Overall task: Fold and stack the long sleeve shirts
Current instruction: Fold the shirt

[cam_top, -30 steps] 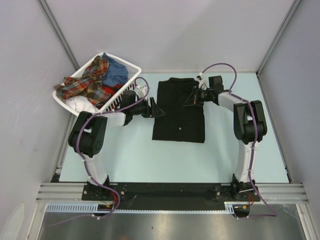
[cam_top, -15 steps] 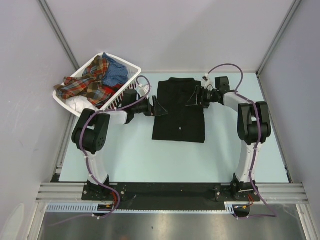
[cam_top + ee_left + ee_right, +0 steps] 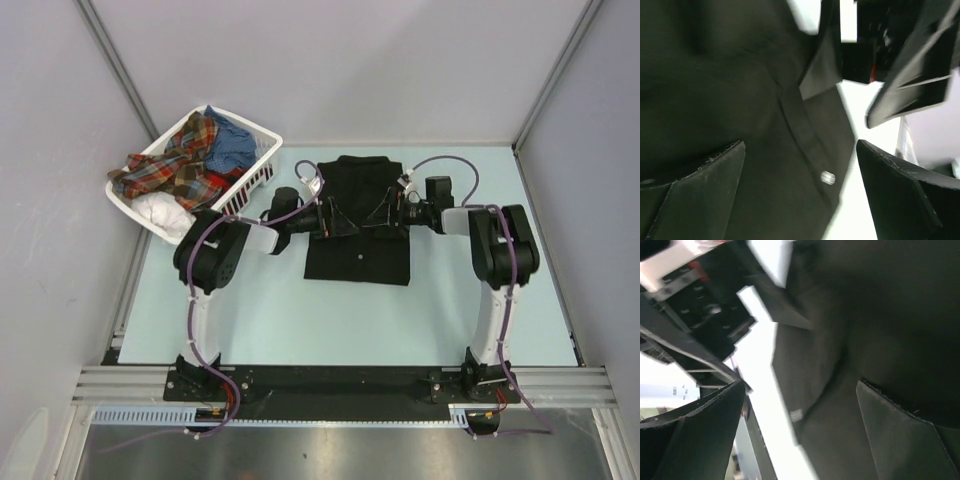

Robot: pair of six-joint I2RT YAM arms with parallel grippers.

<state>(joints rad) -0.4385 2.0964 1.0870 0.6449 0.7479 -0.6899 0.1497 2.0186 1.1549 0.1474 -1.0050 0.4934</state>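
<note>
Near edge: both arm bases bolted side by side, arms reaching forward and bending in toward the middle of the worktop [image 3: 300,320].

Mid worktop: black shirt [image 3: 357,260] lies flat, folded to a neat upright rectangle with its collar end at the far side. Front faces up; a small pale button [image 3: 827,177] shows on the placket in the left wrist view.

Left hand [image 3: 335,219] is over the shirt's left half, about mid-length. Fingers spread wide, nothing between them but the cloth lying below. Not gripping.

Right hand [image 3: 384,212] is over the shirt's right half, facing the left hand, the two near each other. Fingers also spread wide, holding nothing. Each wrist view catches the opposite hand across the cloth.

Far left corner: white slatted basket [image 3: 245,190], set at an angle, well apart from the black shirt. It holds a red-orange plaid shirt [image 3: 175,165] draped over the left rim, a blue shirt [image 3: 232,148] at the far end, and a white garment [image 3: 160,208] at the near end.
</note>
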